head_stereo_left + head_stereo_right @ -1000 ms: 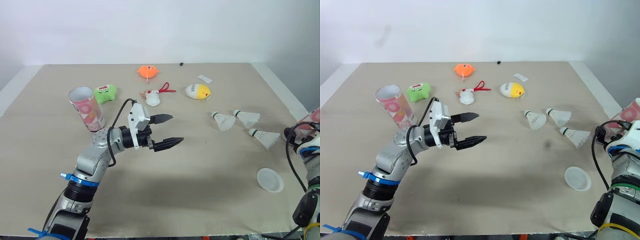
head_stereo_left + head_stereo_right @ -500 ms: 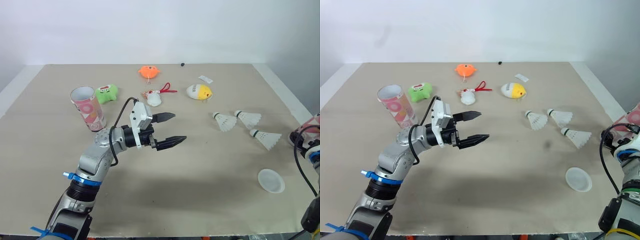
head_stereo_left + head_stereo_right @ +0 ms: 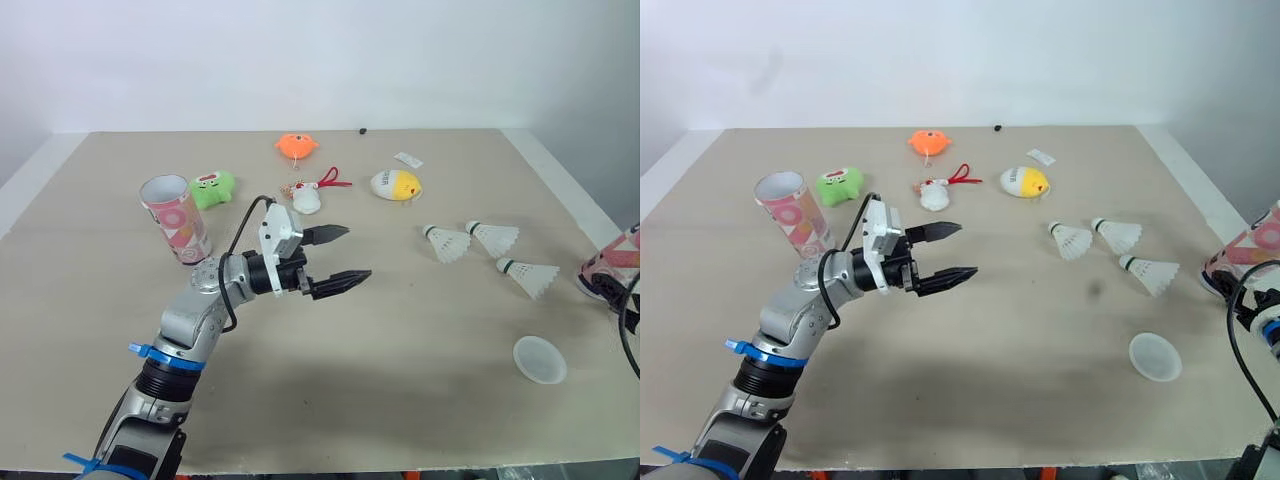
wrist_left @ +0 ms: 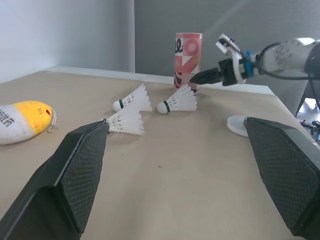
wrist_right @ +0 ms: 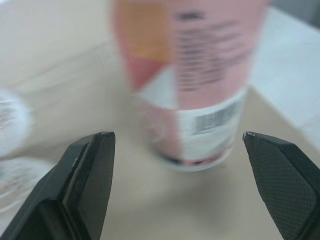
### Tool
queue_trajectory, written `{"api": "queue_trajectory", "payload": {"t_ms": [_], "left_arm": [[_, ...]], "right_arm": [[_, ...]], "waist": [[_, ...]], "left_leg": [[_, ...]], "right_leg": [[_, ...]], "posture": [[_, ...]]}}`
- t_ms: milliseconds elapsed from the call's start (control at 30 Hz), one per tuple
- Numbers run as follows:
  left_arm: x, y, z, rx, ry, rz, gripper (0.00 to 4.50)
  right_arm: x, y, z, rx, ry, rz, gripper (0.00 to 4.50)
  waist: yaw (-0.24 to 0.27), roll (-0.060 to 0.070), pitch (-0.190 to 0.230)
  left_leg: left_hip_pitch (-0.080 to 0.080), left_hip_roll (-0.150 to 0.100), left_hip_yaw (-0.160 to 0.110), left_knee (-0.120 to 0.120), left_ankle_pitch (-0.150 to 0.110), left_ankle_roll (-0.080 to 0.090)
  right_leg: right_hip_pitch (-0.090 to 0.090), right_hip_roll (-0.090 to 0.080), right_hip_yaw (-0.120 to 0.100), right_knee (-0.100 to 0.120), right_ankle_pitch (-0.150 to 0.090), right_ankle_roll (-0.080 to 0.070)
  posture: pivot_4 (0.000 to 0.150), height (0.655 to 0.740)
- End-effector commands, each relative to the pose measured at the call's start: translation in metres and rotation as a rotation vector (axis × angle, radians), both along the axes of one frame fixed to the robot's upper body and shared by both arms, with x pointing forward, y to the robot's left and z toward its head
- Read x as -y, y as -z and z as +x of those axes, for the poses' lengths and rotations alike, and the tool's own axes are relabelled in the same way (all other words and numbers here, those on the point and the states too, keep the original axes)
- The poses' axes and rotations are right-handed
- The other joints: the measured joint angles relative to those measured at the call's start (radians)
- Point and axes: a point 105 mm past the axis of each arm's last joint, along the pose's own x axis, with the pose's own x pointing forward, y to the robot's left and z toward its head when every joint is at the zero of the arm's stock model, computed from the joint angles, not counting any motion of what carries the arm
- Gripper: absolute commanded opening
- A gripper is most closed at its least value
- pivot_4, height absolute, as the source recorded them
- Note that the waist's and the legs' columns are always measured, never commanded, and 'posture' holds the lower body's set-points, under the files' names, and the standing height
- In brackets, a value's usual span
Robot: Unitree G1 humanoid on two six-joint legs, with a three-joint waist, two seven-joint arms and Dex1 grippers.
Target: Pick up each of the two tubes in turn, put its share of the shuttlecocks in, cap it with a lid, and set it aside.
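From the head, the left gripper (image 3: 358,252) hovers over the middle of the desk (image 3: 400,330), fingers wide apart and empty; one tube (image 3: 176,218) stands far left, while three shuttlecocks (image 3: 495,237) and a lid (image 3: 540,359) lie to the right. The left wrist view has the second tube (image 4: 188,55) upright near the middle, toward the back, with the right gripper (image 4: 196,78) just beside it. The right wrist view shows its fingers (image 5: 85,180) gaping and empty with that tube ahead between them: likely the tube has been set aside and let go, and the gripper is backing away.
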Motion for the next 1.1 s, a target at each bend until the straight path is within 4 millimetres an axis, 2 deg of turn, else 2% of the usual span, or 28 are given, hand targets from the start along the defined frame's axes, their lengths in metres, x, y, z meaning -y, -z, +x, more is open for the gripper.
{"api": "queue_trajectory", "payload": {"t_ms": [33,167,267,367,533,633,733,800,900,1100], "left_arm": [[-0.009,-0.004,-0.001,0.025,-0.013,0.000,4.50],[-0.024,0.008,-0.006,-0.022,-0.023,0.056,4.50],[-0.037,0.016,-0.013,-0.077,-0.037,0.084,4.50],[-0.054,0.022,-0.016,-0.126,-0.093,0.092,4.50],[-0.086,0.025,-0.008,-0.175,-0.314,0.054,4.50],[-0.099,0.027,-0.007,-0.185,-0.428,0.035,4.50],[-0.117,0.030,-0.011,-0.193,-0.574,0.002,4.50],[-0.132,0.033,-0.016,-0.199,-0.695,-0.014,4.50],[-0.151,0.038,-0.025,-0.224,-0.846,-0.049,4.50],[-0.191,0.059,-0.035,-0.256,-1.096,-0.043,4.50]], "right_arm": [[-0.013,-0.029,-0.014,0.051,-0.131,-0.010,4.36],[-0.023,-0.040,-0.034,0.042,-0.226,-0.041,4.36],[-0.052,-0.048,-0.042,0.067,-0.383,-0.081,4.36],[-0.102,-0.054,-0.041,0.104,-0.623,-0.139,4.36],[-0.206,-0.058,-0.035,0.182,-1.046,-0.193,4.36],[-0.248,-0.059,-0.029,0.237,-1.199,-0.190,4.36],[-0.284,-0.061,-0.009,0.305,-1.282,-0.165,4.36],[-0.300,-0.059,0.006,0.333,-1.290,-0.170,4.36],[-0.310,-0.063,0.023,0.386,-1.275,-0.155,4.36],[-0.318,-0.053,0.037,0.387,-1.266,-0.153,4.36]], "waist": [[0.000,0.000,0.000],[0.000,0.001,0.000],[-0.003,0.000,0.000],[-0.005,0.000,0.000],[-0.004,-0.002,0.001],[0.000,-0.004,0.002],[0.000,-0.008,0.004],[-0.003,-0.009,0.004],[0.000,-0.010,0.005],[0.018,-0.011,0.005]], "left_leg": [[0.000,0.000,0.000,0.000,0.000,0.000],[0.000,0.000,0.000,-0.001,0.000,0.000],[0.000,0.000,0.000,-0.001,0.000,0.001],[0.002,0.001,-0.001,-0.001,0.000,0.000],[0.003,0.002,-0.002,-0.001,0.000,0.001],[0.002,0.002,-0.002,-0.001,0.000,0.001],[0.000,0.002,-0.002,-0.001,0.000,0.000],[0.000,0.002,-0.002,-0.001,-0.001,-0.001],[-0.001,0.002,-0.002,-0.001,-0.003,-0.004],[-0.003,-0.001,-0.002,-0.001,-0.005,-0.006]], "right_leg": [[0.000,0.000,0.000,0.000,0.000,0.000],[0.000,0.000,0.000,0.000,-0.001,0.000],[0.000,0.000,0.000,0.000,-0.001,0.000],[0.000,0.001,0.001,0.000,-0.001,0.000],[0.000,0.003,0.000,0.000,0.000,-0.003],[0.000,0.002,0.000,0.000,0.000,-0.004],[-0.001,0.000,0.000,0.000,0.000,-0.003],[-0.003,0.000,0.001,0.000,0.000,-0.002],[-0.003,0.000,0.002,0.000,0.000,-0.003],[-0.003,-0.005,-0.002,0.000,-0.003,-0.006]], "posture": [[0.150,0.7323],[0.150,0.7323],[0.150,0.7323],[0.150,0.7323],[0.150,0.7323],[0.150,0.7323],[0.150,0.7323],[0.150,0.7323],[0.150,0.7323],[0.150,0.7323]]}}
